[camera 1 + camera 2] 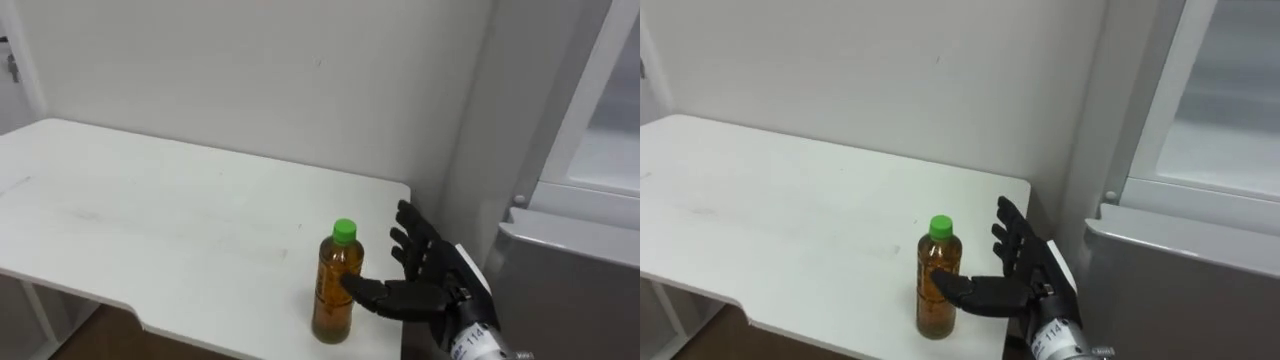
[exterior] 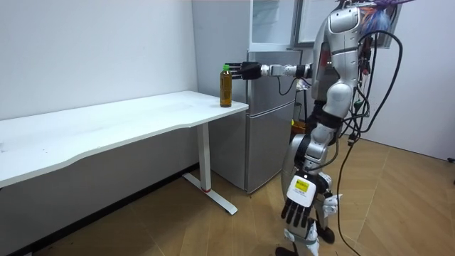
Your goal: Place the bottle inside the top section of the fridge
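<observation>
A clear bottle [image 1: 335, 290] of amber drink with a green cap stands upright near the front right corner of the white table [image 1: 150, 220]. My right hand [image 1: 430, 265] is just right of it, open, fingers straight and spread. The thumb reaches across the bottle's front at mid height, at or very near its surface. In the room view the bottle [image 2: 226, 87] stands at the table's end by the fridge, with the right hand [image 2: 250, 70] on an outstretched arm beside it. My left hand [image 2: 298, 206] hangs low at my side, fingers relaxed.
A grey fridge [image 1: 570, 280] stands right of the table, close to its end. Its upper compartment [image 2: 274, 21] is open, the pale door frame [image 1: 590, 90] rising at the right. A white wall runs behind the table. I stand in front of the fridge.
</observation>
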Controlling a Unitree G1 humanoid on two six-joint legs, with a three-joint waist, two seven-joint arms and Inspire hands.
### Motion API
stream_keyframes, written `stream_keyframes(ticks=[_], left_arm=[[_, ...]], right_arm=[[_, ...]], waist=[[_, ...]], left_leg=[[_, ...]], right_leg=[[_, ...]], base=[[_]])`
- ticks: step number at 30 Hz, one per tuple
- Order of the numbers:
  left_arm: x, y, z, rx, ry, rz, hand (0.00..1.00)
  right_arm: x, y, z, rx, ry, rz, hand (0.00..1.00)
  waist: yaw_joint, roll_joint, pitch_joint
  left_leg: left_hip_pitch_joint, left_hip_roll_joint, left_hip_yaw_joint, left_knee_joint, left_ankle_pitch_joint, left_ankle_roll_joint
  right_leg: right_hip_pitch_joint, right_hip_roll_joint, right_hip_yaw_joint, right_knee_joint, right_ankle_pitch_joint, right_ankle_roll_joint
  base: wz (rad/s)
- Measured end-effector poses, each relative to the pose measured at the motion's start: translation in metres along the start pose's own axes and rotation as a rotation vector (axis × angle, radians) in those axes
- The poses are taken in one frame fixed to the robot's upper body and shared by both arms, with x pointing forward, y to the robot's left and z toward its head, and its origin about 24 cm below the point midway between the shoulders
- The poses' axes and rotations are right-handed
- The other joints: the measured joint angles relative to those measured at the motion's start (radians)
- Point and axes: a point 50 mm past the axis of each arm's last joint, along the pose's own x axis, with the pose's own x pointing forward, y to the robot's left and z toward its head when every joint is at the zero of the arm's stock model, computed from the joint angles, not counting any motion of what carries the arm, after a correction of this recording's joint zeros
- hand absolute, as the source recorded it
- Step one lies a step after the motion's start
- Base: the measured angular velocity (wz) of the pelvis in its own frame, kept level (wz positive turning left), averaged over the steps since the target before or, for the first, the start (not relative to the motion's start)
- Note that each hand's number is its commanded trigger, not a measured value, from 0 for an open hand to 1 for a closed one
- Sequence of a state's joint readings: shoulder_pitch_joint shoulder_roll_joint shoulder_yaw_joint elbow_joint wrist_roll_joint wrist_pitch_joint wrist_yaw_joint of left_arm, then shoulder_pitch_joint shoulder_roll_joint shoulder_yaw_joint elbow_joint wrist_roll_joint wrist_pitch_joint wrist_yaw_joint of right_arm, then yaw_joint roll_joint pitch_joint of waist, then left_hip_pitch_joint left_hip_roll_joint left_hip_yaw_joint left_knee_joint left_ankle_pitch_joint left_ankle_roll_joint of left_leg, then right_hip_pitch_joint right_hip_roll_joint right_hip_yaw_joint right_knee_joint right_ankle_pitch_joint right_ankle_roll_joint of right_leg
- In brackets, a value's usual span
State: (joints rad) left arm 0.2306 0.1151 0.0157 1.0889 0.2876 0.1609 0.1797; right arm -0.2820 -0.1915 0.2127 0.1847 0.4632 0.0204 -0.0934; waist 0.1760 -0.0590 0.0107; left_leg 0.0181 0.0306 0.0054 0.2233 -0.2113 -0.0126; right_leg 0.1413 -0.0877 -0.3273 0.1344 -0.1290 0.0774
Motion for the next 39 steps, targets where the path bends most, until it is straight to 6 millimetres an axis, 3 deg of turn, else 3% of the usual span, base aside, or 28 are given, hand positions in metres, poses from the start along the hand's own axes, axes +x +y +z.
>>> stream_keyframes(ticks=[12, 21, 39], left_arm=[[0.002, 0.008, 0.008, 0.027, -0.017, 0.009, 0.0], [0.002, 0.013, 0.018, 0.056, -0.046, -0.009, 0.0], [0.001, 0.013, 0.017, 0.051, -0.061, -0.013, 0.0]], right_arm=[[0.013, -0.005, -0.003, -0.028, 0.05, -0.017, 0.0], [0.018, -0.009, -0.011, -0.037, 0.097, -0.025, 0.0], [0.02, -0.007, -0.024, -0.057, 0.171, -0.007, 0.0]], waist=[[0.026, -0.013, -0.007], [0.051, -0.022, 0.0017], [0.081, -0.019, 0.0042]], left_leg=[[0.002, -0.003, -0.001, -0.001, 0.001, 0.002], [-0.008, -0.007, 0.003, 0.001, 0.004, 0.005], [-0.013, -0.012, -0.027, 0.013, 0.004, 0.005]], right_leg=[[0.0, -0.003, 0.001, 0.0, -0.002, 0.003], [-0.005, -0.008, 0.001, -0.001, -0.003, 0.003], [0.005, -0.008, -0.007, 0.0, -0.003, 0.003]], base=[[0.0], [-0.01], [0.05]])
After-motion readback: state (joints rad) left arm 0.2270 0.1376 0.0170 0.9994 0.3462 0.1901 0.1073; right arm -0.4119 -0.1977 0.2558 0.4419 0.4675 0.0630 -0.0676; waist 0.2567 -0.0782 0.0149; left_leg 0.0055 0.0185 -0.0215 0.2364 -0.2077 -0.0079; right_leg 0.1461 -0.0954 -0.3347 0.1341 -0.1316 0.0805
